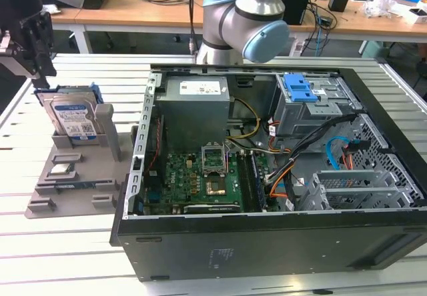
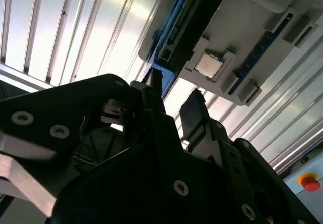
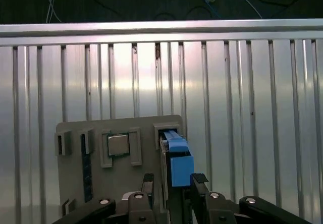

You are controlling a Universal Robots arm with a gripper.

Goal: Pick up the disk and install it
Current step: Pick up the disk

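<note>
At the exterior view's upper left, the black gripper was seen spread and empty above the flat silver-metal disk, stood upright in a grey plastic holder and judged stiff, weighty, fragile, best clamped across its faces.

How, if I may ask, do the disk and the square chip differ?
The disk stands on edge in its slot; the chip lies flat in a recess. The disk is larger and rectangular; the chip is small and square. The disk carries a blue-and-white label; the chip is bare silver. Both sit in the grey holder.
</note>
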